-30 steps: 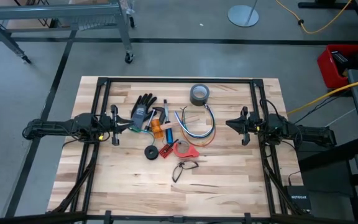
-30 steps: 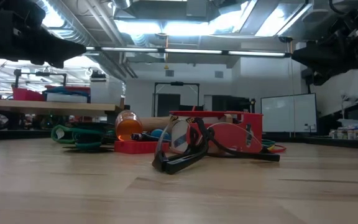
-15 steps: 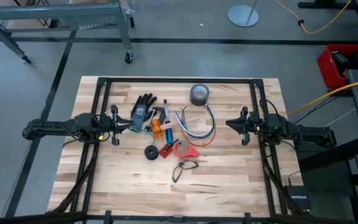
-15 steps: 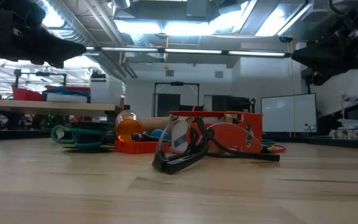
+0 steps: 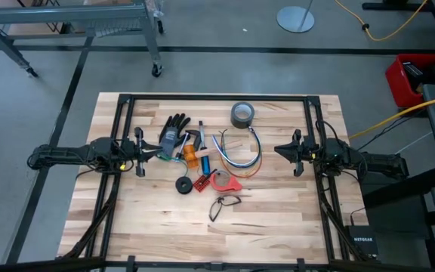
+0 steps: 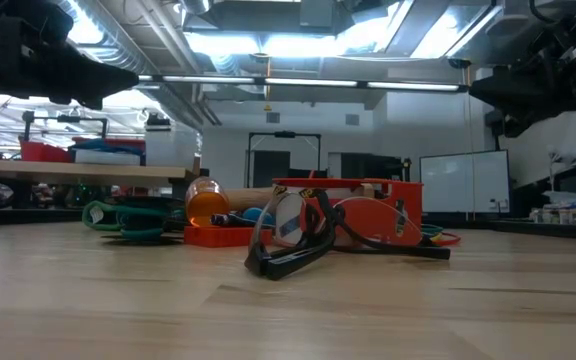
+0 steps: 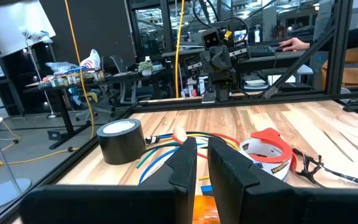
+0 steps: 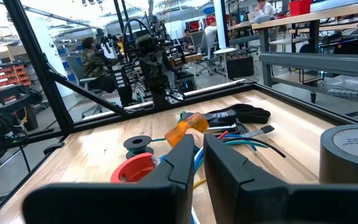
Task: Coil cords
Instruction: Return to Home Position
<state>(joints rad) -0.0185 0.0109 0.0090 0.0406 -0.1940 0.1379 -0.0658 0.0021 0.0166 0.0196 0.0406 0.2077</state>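
The cords (image 5: 239, 156) are thin blue, grey-white and red-orange cables bent in a loose loop. They lie flat on the wooden table right of centre, and show in the left wrist view (image 7: 166, 144) and the right wrist view (image 8: 244, 144). My left gripper (image 5: 155, 153) hovers at the table's left, pointing level toward the clutter, fingers shut and empty (image 7: 202, 148). My right gripper (image 5: 278, 151) hovers at the table's right, just right of the cord loop, shut and empty (image 8: 199, 143).
A grey duct tape roll (image 5: 242, 115) stands beyond the cords. A black glove (image 5: 174, 128), an orange tool (image 5: 191, 157), a black spool (image 5: 182, 185), a red tape dispenser (image 5: 225, 181) and safety glasses (image 5: 223, 204) crowd the table's middle. A black frame (image 5: 217, 97) rims the table.
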